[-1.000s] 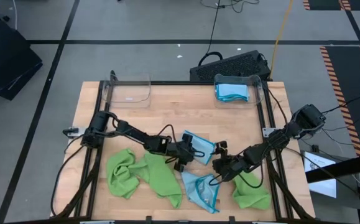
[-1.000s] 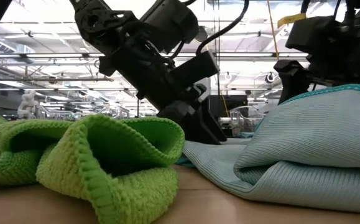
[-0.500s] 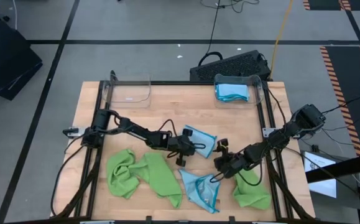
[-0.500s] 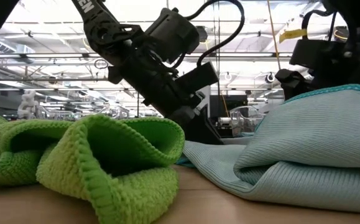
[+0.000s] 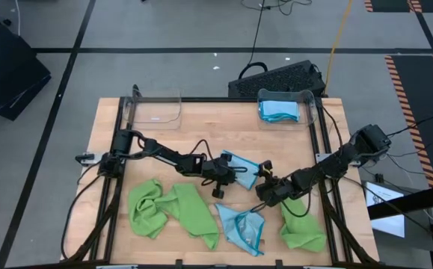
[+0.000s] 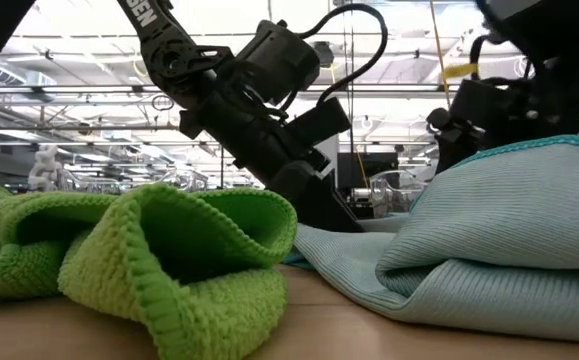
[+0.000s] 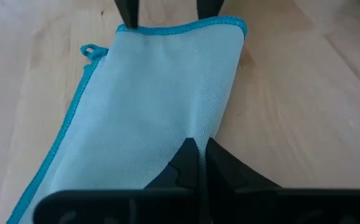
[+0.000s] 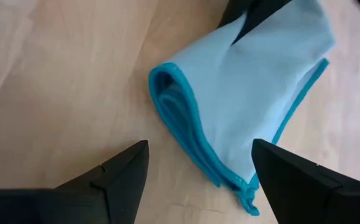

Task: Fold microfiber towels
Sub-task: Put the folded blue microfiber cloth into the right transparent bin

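**Inspector A:** Left gripper (image 5: 229, 172) is at mid-surface, its fingers (image 7: 195, 163) pressed together on the near edge of the folded light blue towel (image 5: 240, 168). Confirmed in the left wrist view: the cloth (image 7: 148, 106) lies flat ahead of the pinch, teal edging running down one side with a small loop at a corner.

**Inspector B:** And the right gripper (image 5: 265, 193)?

**Inspector A:** Fingers spread wide, nothing between them. It is just beside the same towel, on the side away from the left arm. The right wrist view shows a folded, layered corner of the towel (image 8: 242, 99) ahead of the open fingers (image 8: 120, 174), apart from them.

**Inspector B:** Other towels?

**Inspector A:** A second light blue towel (image 5: 242, 228) lies crumpled near the front edge of the wooden surface (image 5: 201, 131). A large lime green towel (image 5: 175, 213) is bunched front-left; another green towel (image 5: 302, 230) sits front-right under the right arm. More folded blue towels (image 5: 278, 110) rest in the clear bin (image 5: 306, 96) at the back right. A second clear bin (image 5: 156, 108) stands back left.

**Inspector B:** Low view?

**Inspector A:** Green cloth (image 6: 169, 260) and blue cloth (image 6: 489, 240) fill the foreground, with both arms behind.
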